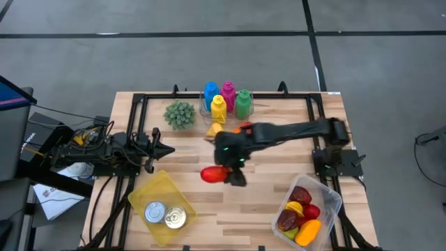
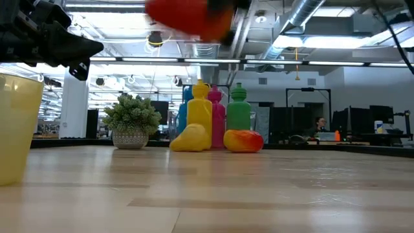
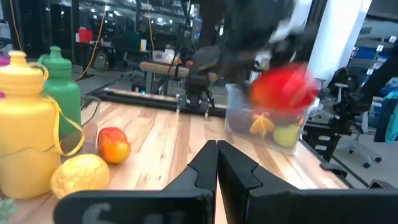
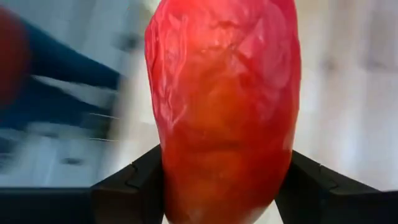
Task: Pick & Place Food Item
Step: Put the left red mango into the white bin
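Now the right tool (image 1: 233, 169) holds the shiny red plastic pepper (image 1: 213, 173) high above the wooden worktop (image 1: 237, 202), and it could slip out if the squeeze is weak.

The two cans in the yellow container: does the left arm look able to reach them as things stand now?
Probably yes. The two cans lie uncovered in the open yellow container, just in front of the left gripper. Nothing stands between them, and the right gripper, holding the red food item, is off to the side.
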`<act>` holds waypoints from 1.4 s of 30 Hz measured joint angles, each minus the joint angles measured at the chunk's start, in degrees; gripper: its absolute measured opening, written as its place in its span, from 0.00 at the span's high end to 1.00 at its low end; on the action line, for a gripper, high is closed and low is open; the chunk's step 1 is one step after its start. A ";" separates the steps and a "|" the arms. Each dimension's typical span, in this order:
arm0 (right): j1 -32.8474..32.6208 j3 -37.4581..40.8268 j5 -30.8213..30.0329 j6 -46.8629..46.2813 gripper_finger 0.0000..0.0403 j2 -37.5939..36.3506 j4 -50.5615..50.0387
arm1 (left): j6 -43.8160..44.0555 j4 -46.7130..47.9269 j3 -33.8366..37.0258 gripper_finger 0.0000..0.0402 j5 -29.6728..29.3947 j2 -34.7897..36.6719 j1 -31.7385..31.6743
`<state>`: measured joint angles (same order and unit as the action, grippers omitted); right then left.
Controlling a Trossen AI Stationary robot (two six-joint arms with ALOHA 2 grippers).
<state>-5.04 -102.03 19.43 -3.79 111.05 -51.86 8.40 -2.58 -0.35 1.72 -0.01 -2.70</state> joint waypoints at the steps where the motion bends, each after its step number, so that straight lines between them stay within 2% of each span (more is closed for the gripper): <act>1: -0.60 -0.01 2.75 -1.62 0.46 -2.42 0.38 | 0.00 -0.29 0.00 1.00 -0.01 -0.19 0.00; 4: -3.01 -0.03 5.78 -7.87 0.45 -9.24 2.49 | -0.02 0.14 -0.01 1.00 0.00 0.02 0.00; 8: -7.71 -0.03 4.37 -16.10 0.45 -17.11 3.84 | -0.02 -0.02 -0.01 1.00 0.01 0.02 0.00; 17: -21.00 -0.01 -9.41 -33.84 0.44 -25.99 3.02 | 0.00 0.01 0.01 1.00 0.01 0.02 0.00; 22: -31.05 0.00 -19.66 -48.44 0.44 -27.09 -8.61 | -0.02 0.03 -0.01 1.00 -0.01 0.02 0.00; 25: -36.98 0.48 -24.86 -61.16 0.43 -27.07 -18.32 | 0.00 0.02 -0.01 1.00 -0.01 0.02 0.00; 28: -41.56 2.12 -27.28 -74.79 0.43 -27.08 -29.00 | -0.01 0.04 -0.01 1.00 0.01 0.02 0.00; 31: -45.87 3.35 -27.58 -86.73 0.43 -27.10 -38.72 | 0.00 0.04 -0.01 1.00 0.01 0.02 0.00; 36: -51.97 10.27 -26.81 -94.92 0.43 -29.38 -36.31 | 0.00 0.01 -0.01 1.00 -0.01 0.02 0.00; 42: -56.75 19.44 -20.06 -101.14 0.42 -30.59 -36.06 | -0.01 0.05 -0.01 1.00 -0.01 0.02 -0.02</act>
<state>-61.78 -82.59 -0.63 -104.92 80.46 -87.91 8.39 -2.53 -0.36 1.72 0.01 -2.72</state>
